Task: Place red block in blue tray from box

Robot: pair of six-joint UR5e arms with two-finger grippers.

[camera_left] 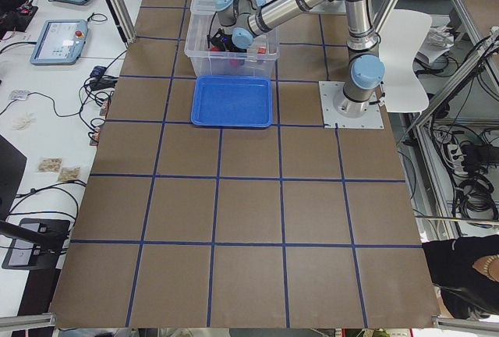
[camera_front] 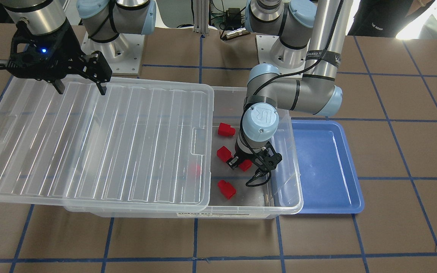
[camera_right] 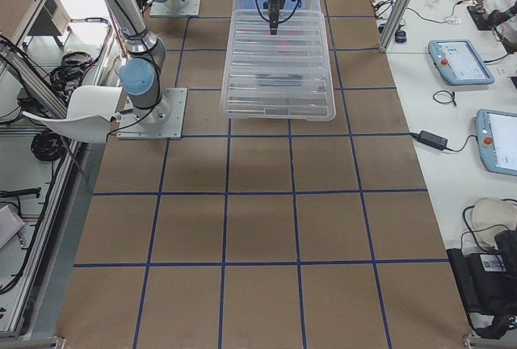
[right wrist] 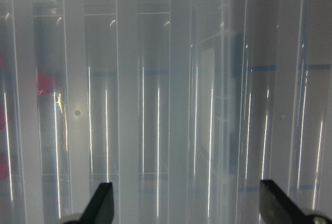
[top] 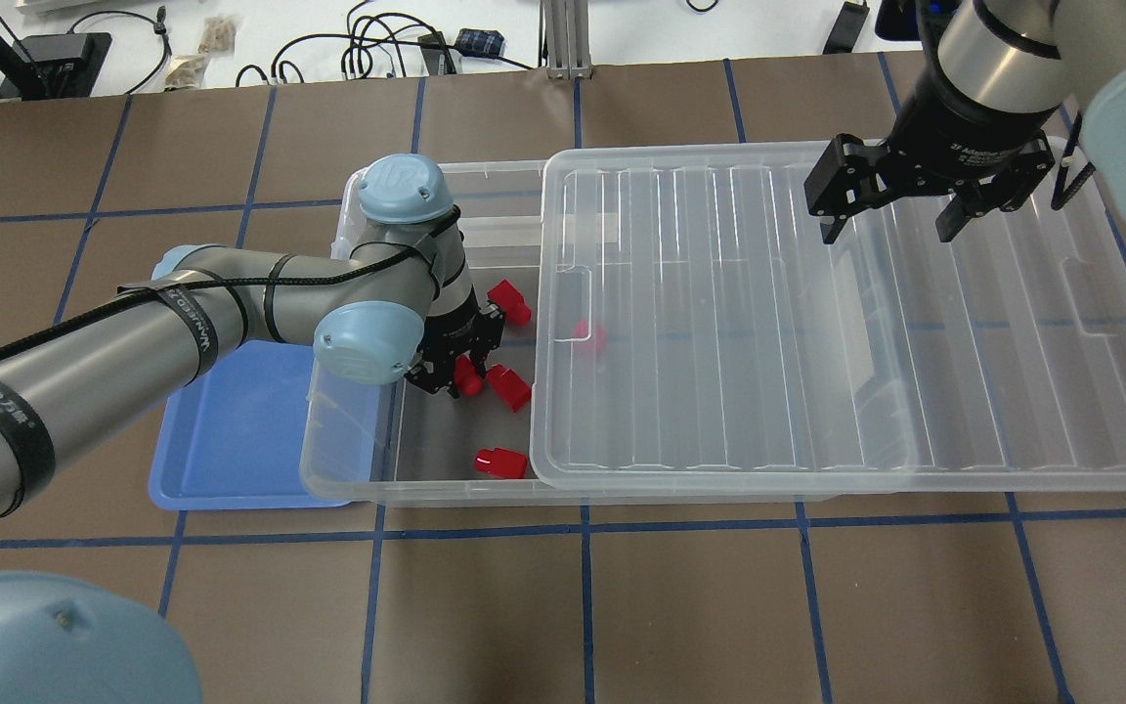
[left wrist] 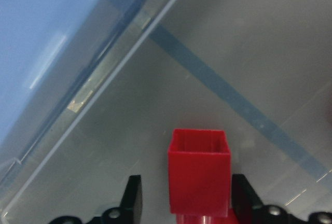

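Observation:
My left gripper (camera_front: 246, 165) is down inside the open end of the clear box (camera_front: 293, 189). Its fingers straddle one red block (left wrist: 199, 175). One finger touches the block and a gap shows on the other side, and it is closing. Three more red blocks lie loose on the box floor (top: 509, 301) (top: 509, 388) (top: 500, 462). Another block (top: 589, 335) shows blurred under the lid. The blue tray (camera_front: 324, 167) lies empty beside the box, on the robot's left. My right gripper (top: 886, 235) is open and empty high above the ribbed clear lid (top: 817, 323).
The lid lies shifted toward the robot's right, overhanging the box and covering most of it. The box wall (top: 348, 460) stands between the blocks and the blue tray. The brown table with blue grid lines (camera_front: 393, 235) surrounds them.

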